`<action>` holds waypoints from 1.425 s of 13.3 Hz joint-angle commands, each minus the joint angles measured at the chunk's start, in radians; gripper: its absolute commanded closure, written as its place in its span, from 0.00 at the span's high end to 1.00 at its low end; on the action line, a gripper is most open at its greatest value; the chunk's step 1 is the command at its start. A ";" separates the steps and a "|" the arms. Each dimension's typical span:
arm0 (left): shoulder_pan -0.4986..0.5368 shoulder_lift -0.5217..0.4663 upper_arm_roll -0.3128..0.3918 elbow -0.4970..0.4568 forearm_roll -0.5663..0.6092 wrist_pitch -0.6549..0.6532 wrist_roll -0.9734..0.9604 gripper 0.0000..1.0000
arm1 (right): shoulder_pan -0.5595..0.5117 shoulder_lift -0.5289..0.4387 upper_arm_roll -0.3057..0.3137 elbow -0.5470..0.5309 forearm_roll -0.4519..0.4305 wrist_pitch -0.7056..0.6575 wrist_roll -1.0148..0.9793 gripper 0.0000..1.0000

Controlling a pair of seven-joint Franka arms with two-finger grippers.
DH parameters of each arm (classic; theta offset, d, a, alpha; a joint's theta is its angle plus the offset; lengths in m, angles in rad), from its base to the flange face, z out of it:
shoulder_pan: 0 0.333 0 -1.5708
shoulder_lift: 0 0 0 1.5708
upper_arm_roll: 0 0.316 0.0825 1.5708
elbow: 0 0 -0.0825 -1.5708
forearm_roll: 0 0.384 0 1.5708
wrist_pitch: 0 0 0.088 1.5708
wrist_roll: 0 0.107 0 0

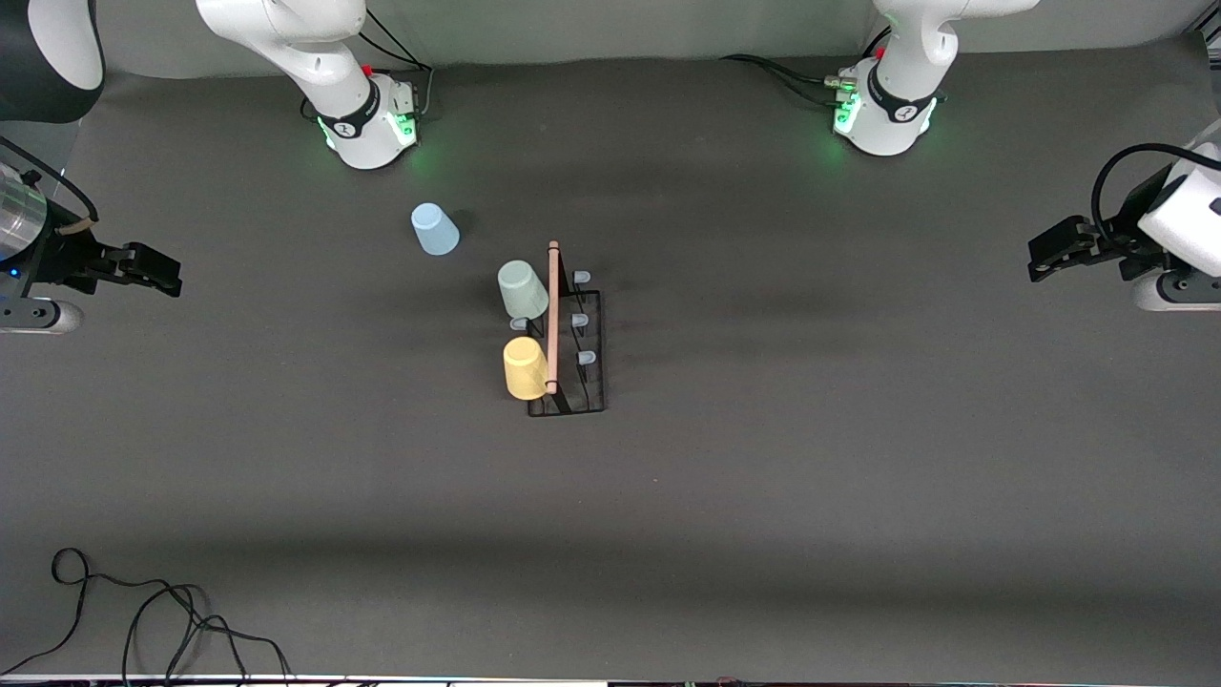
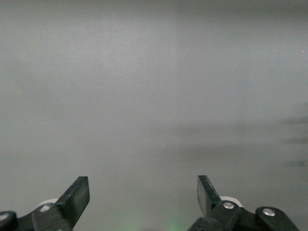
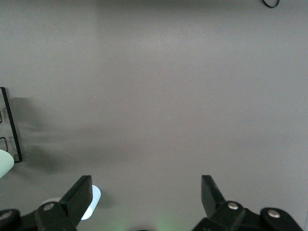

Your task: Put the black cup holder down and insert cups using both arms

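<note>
black cup holder [image 1: 569,345] standing mid-table, green cup [image 1: 523,289] and yellow cup [image 1: 525,368] sitting on its prongs, blue cup [image 1: 435,230] lying nearer the right arm's base; left gripper [image 1: 1042,260] and right gripper [image 1: 164,271] hanging spread and empty over the table ends, risking the light blue cup tipping under an off-centre pinch.

A dark grey worktop [image 1: 858,477] filled nearly the whole front view, matte and evenly lit. A thin black cable [image 1: 143,620] lay in loose loops on it at the corner nearest the camera, toward the right arm's end. A pale wall [image 1: 620,29] ran along the edge where the bases stood.
</note>
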 commanded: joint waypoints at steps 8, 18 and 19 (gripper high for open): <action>-0.009 -0.020 0.002 -0.012 0.020 -0.004 -0.017 1.00 | 0.049 -0.024 -0.047 -0.026 -0.003 0.011 0.011 1.00; -0.027 -0.020 -0.001 -0.015 0.020 -0.001 -0.020 1.00 | 0.059 -0.019 -0.061 -0.031 0.075 0.085 0.012 1.00; -0.025 -0.019 0.000 -0.014 0.020 -0.003 -0.020 1.00 | 0.059 -0.018 -0.061 -0.031 0.078 0.086 0.012 1.00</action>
